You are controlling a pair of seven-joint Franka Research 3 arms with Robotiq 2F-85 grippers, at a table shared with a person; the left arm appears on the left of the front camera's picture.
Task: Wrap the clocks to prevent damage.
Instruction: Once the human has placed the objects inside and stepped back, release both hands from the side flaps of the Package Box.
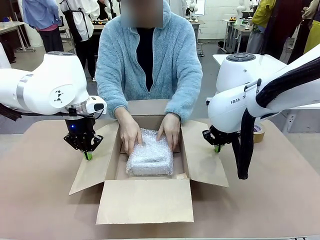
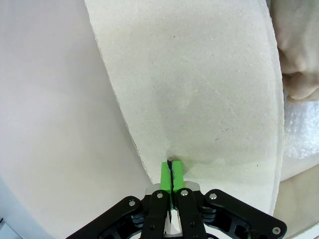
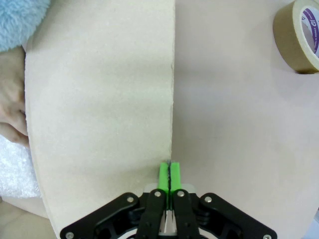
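The clocks (image 1: 149,156), one bubble-wrapped bundle, lay inside the open cardboard box (image 1: 145,202) at the middle of the table (image 1: 40,200). The person's hands (image 1: 130,136) rested on the bundle's far end, apparently seating it on the box floor. The robot's left hand (image 1: 88,155) was fully closed on nothing, its green tips pointing down at the outer edge of the left flap (image 1: 95,170). The right hand (image 1: 217,148), likewise closed and empty, stood at the outer edge of the right flap (image 1: 205,160). Whether either touched the cardboard I could not tell. That placing looked meant to hold both flaps spread flat, leaving the opening free for the person. A tape roll (image 1: 258,133) lay toward the table's right edge, probably for sealing.
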